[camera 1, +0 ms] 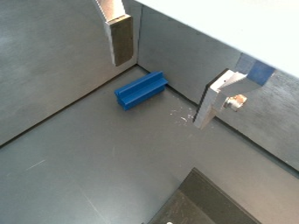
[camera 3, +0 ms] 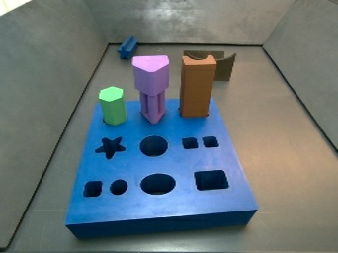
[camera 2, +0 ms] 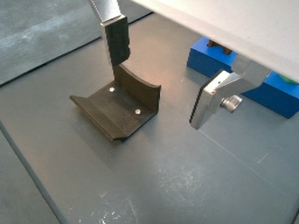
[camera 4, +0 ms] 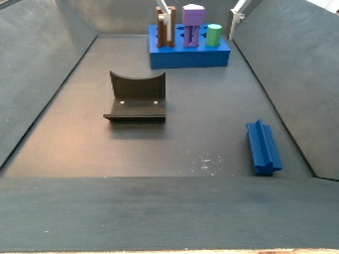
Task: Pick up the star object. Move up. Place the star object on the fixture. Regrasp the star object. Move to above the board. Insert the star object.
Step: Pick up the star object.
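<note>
A small dark-blue ridged star object (camera 1: pixel 142 89) lies flat on the grey floor beside a wall, well apart from the fixture (camera 2: pixel 117 108) and board (camera 3: pixel 158 168), while the empty gripper (camera 1: pixel 167 79) hovers above, fingers apart.

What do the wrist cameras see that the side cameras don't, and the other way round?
Only the wrist views show the end effector up close: open, holding nothing, hanging above the floor. Only the side views clearly show the green peg, purple peg and orange peg, plus the board's cut-out holes. Both kinds show the star object lying on the floor, the fixture, and some of the blue board.
</note>
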Motion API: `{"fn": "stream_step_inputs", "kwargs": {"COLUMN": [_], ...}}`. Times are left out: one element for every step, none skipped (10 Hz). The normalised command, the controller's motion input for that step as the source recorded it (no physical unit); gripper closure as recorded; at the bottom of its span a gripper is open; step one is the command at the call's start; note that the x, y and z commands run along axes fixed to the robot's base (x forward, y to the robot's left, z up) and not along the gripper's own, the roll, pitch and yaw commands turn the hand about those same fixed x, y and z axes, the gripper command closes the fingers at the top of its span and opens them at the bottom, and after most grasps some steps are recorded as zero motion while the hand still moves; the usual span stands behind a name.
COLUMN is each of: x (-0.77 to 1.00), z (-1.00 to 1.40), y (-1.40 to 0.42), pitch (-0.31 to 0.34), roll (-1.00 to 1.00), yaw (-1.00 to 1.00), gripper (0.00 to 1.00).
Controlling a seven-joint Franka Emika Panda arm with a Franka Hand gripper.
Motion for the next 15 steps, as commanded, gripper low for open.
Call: {"fn": "stream_step_inputs", "kwargs": {"x": [0.00,0.20,0.00,-0.60,-0.77,-0.80,-0.81,-0.82,-0.82,-0.03,0.06,0.07,0.11,0.09,0.05], "z": [0.00,0.00,-0.05,-0.42,-0.95,-1.00,-1.00,-1.00,-1.00,-0.88,-0.91,-0.83,-0.68,-0.62,-0.58], "y": [0.09,0.07,0.18,0.45,0.43,0.47,0.48,0.48,0.47,0.51,0.49,0.44,0.34,0.28,0.25], "pitch": [0.000,0.000,0.000,-0.099,-0.091,-0.061,-0.054,-0.051,-0.056,-0.091,-0.051,-0.067,-0.107,-0.119,-0.124], "roll": [-0.01,0.00,-0.02,0.01,-0.01,-0.09,-0.11,-0.12,-0.10,-0.11,-0.09,-0.14,-0.22,-0.26,-0.28], "yaw": [0.00,0.15,0.00,-0.41,-0.48,-0.46,-0.44,-0.44,-0.42,-0.21,-0.17,-0.17,-0.16,-0.16,-0.19], "gripper": [0.00,0.00,0.00,0.00,0.00,0.00,0.00,0.00,0.00,0.00,0.00,0.00,0.00,0.00,0.00]}}
